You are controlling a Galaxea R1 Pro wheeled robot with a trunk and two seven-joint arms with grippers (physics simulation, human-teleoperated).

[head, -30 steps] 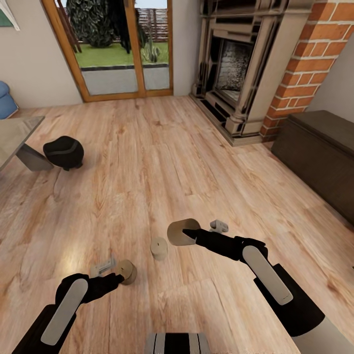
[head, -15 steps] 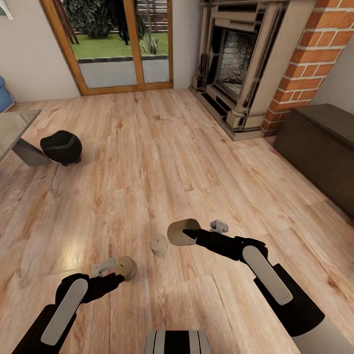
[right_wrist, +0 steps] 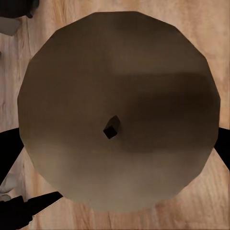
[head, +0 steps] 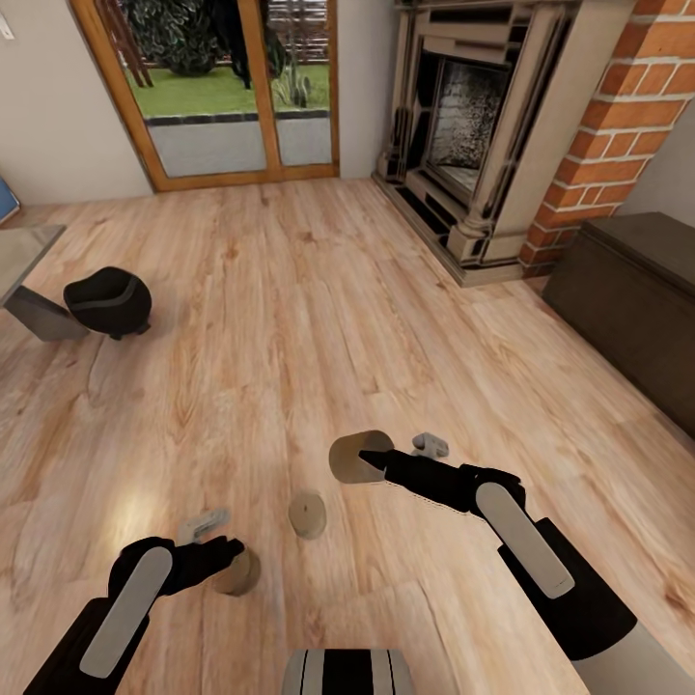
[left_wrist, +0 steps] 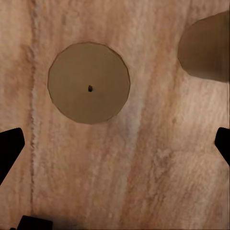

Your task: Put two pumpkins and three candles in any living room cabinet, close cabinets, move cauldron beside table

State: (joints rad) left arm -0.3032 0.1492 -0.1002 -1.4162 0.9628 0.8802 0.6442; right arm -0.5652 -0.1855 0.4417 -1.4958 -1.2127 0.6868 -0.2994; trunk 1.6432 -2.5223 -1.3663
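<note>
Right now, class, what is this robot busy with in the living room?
The robot stands on the wood floor with its arms over three candles. The right pincer holds one candle up off the floor, tipped on its side. The left pincer, open, hangs over a second candle; a third candle stands between the arms. The dark cabinet at the right is closed. The black cauldron sits by the table.

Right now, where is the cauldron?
In the head view the black cauldron sits on the wood floor at far left, right beside the coffee table's corner, well ahead of the left gripper.
</note>
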